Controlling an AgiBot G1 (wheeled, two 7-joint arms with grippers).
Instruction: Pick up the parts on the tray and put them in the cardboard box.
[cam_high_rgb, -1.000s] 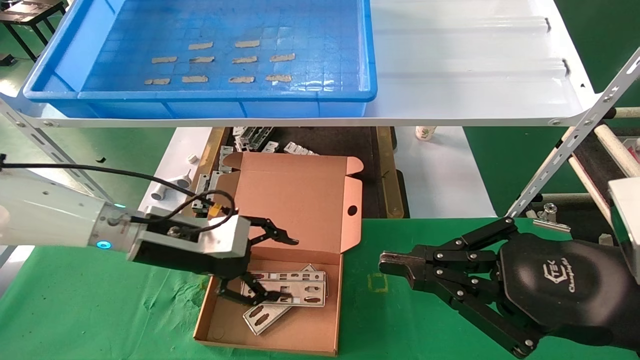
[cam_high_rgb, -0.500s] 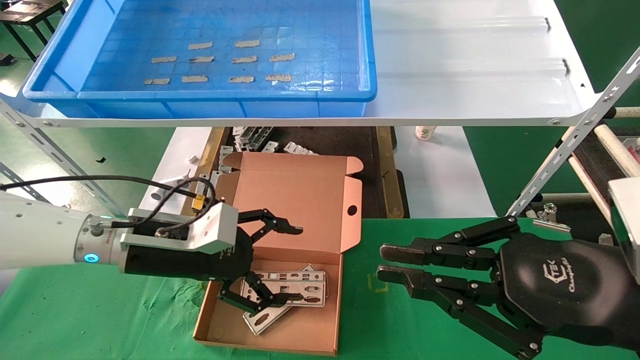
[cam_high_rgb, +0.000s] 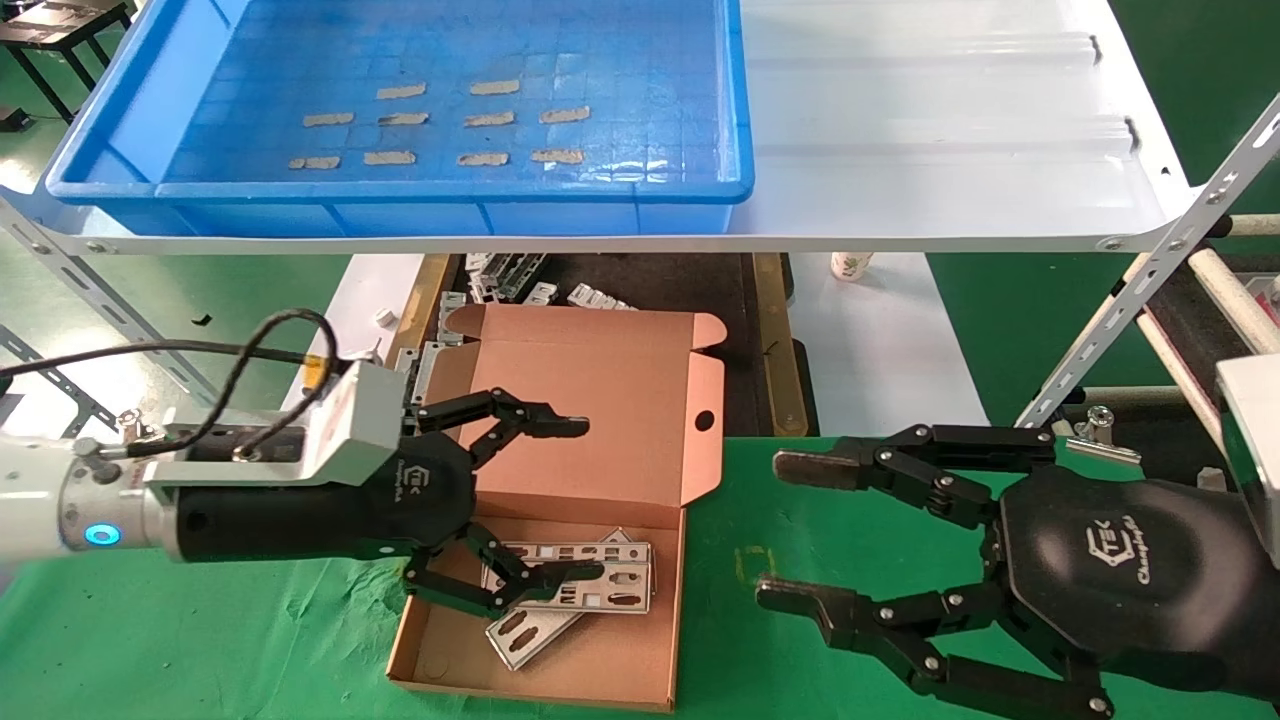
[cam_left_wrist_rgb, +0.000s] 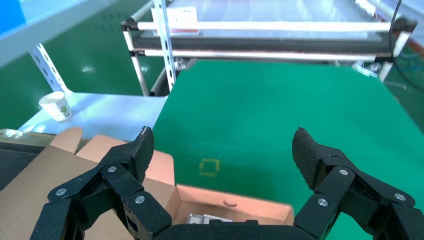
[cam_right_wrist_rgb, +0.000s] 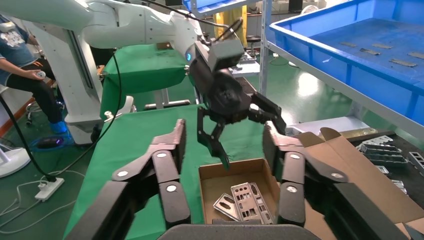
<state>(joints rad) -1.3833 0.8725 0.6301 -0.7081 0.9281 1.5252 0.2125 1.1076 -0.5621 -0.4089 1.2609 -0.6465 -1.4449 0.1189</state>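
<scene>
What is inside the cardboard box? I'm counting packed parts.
Two overlapping metal plates lie in the cardboard box. The open left gripper covers their left ends, so anything beneath is hidden.

2 parts (cam_high_rgb: 565, 590) in 1 cardboard box (cam_high_rgb: 600, 430); 1 tray (cam_high_rgb: 400, 190) bearing 10 tape strips (cam_high_rgb: 484, 159).

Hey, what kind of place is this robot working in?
Probably a factory or workshop packing station: a blue tray on a white metal shelf, punched metal parts in a cardboard box, and more metal brackets behind it.
</scene>
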